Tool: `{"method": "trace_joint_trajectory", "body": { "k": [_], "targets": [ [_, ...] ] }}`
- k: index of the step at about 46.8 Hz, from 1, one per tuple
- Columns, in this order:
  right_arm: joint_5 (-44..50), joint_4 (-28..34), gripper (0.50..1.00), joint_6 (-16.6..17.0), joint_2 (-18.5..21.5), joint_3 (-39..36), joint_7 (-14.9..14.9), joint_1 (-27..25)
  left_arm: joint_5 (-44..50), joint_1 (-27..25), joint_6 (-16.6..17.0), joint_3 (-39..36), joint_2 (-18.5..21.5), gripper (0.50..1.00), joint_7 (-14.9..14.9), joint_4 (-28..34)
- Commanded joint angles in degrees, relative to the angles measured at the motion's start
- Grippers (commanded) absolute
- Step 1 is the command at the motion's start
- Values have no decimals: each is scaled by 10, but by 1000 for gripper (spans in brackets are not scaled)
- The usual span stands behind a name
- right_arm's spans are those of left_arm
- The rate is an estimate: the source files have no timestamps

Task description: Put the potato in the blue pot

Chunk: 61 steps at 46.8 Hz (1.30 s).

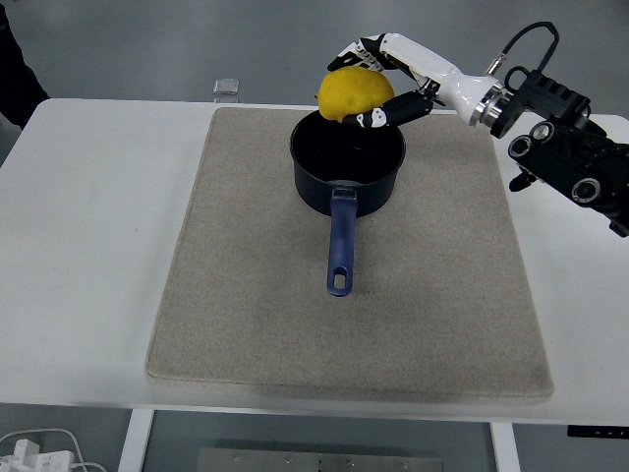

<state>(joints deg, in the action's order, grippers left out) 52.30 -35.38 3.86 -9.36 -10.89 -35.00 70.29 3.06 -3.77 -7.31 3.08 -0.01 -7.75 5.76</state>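
- The right hand (378, 84) is gripping the potato (355, 95), its fingers (366, 51) curling over the top and far side while the thumb is pressing in from the near side below.
- The fingers are closing around the potato's right half, leaving its left half showing yellow and bare.
- The potato is hanging in the air over the far rim of the pot (347, 162), overlapping that rim in the picture and not resting in the pot.
- The pot is standing upright on the mat (246, 285), toward the mat's far edge, and its dark inside is showing nothing but a faint shine on the bottom.
- The pot's blue handle (340, 246) is pointing toward the near edge of the desk (88, 246), lying low over the mat.
- The right arm (550, 108) is reaching in from the right edge, raised above the desk, with the black forearm sloping up and to the left toward the pot.
- The wrist is ending in a silver ring, and a black cable (521, 44) is looping above it.
- The hand is turning palm-side toward the left, with the fingertips pointing left across the pot.
- A small pale square object (227, 87) is showing just beyond the desk's far edge, near the mat's far left corner.
- A dark sleeve (15, 79) of a person is showing at the top left corner.
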Motion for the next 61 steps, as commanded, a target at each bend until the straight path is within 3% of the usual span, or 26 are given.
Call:
{"method": "trace_joint_trajectory", "body": {
  "k": [1, 11, 46, 61],
  "targets": [
    [1, 9, 500, 0, 17, 0, 0, -1, 0, 0, 0, 0, 0, 999, 0, 1],
    [0, 40, 500, -1, 44, 6, 0, -1, 0, 0, 0, 1, 0, 999, 0, 1],
    [2, 43, 500, -1, 46, 10, 0, -2, 1, 1, 0, 0, 0, 999, 0, 0],
    [1, 108, 500, -9, 87, 30, 0, -2, 2, 1, 0, 0, 0, 999, -1, -1]
  ]
}}
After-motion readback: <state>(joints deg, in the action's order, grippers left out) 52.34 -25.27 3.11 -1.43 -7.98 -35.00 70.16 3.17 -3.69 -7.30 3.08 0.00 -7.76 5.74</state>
